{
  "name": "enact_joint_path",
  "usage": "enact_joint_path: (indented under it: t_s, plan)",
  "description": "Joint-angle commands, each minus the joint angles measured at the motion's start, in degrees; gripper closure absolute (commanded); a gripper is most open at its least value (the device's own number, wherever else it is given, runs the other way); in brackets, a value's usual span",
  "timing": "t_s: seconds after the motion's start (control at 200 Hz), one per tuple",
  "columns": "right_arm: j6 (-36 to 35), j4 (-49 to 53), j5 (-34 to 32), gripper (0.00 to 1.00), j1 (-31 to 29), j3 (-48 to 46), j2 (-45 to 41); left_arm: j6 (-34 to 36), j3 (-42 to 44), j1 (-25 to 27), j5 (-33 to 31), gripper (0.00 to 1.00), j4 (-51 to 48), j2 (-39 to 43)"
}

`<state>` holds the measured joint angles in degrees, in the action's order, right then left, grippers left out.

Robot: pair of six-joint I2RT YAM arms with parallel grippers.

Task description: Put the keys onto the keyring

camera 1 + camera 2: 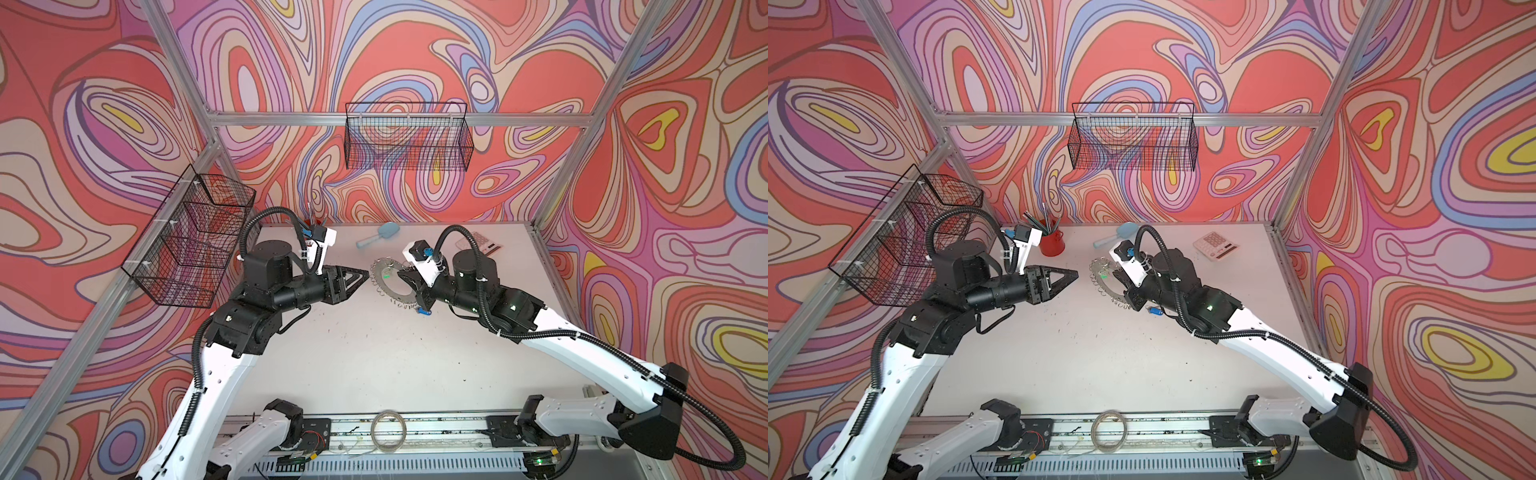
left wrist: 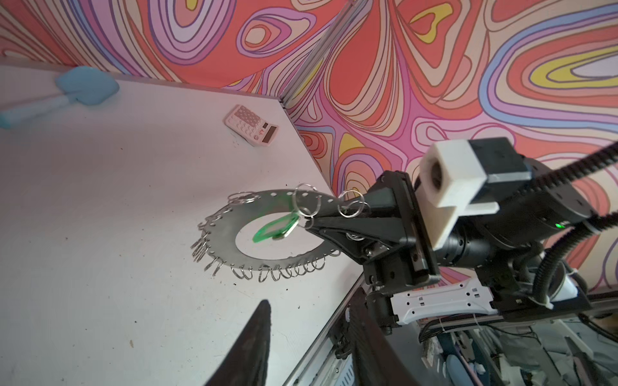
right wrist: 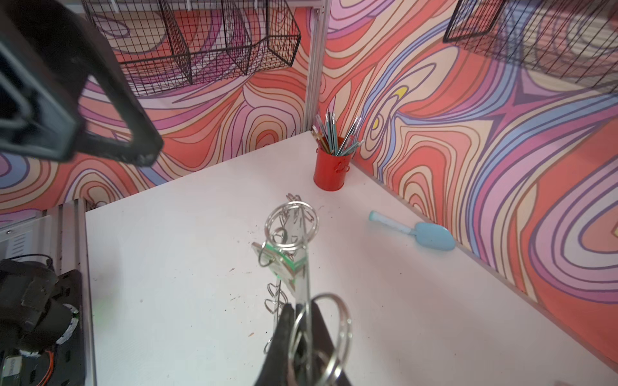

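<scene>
The keyring [image 1: 394,297] [image 1: 1109,293] [image 2: 227,230] is held tilted above the table. My right gripper [image 1: 405,278] [image 2: 311,222] [image 3: 302,310] is shut on its rim. One of the keys, with a green tag [image 2: 276,227] [image 3: 284,264], hangs from a split ring across the disc's centre hole. The key with the blue tag [image 1: 423,311] [image 1: 1155,311] shows under the right gripper, by the disc's near rim. Whether it hangs on a ring I cannot tell. My left gripper [image 1: 360,282] [image 1: 1069,281] [image 2: 309,300] hovers just left of the disc, open and empty.
A red cup of pens [image 1: 1052,243] [image 3: 331,167] stands at the back left, a light blue scoop [image 1: 376,235] at the back centre and a calculator [image 1: 1216,246] at the back right. Wire baskets [image 1: 409,137] hang on the walls. A plain thin hoop [image 1: 388,430] lies on the front rail.
</scene>
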<state>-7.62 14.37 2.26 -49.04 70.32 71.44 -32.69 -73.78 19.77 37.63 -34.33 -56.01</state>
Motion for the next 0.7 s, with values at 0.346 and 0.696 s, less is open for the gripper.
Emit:
enact_joint_path:
  t_s: [0.346,0.696]
  plan:
    - [-2.09,-8.83,-8.04,1.00,-5.36,-2.17,-1.15,-13.58,4.61,-0.37,6.79,0.60,19.76,-2.37]
    - [-1.69,-10.06,-7.55,1.00,-6.21,-2.84,-0.34,-16.08,6.35,-0.35,8.25,0.61,22.96,-3.67]
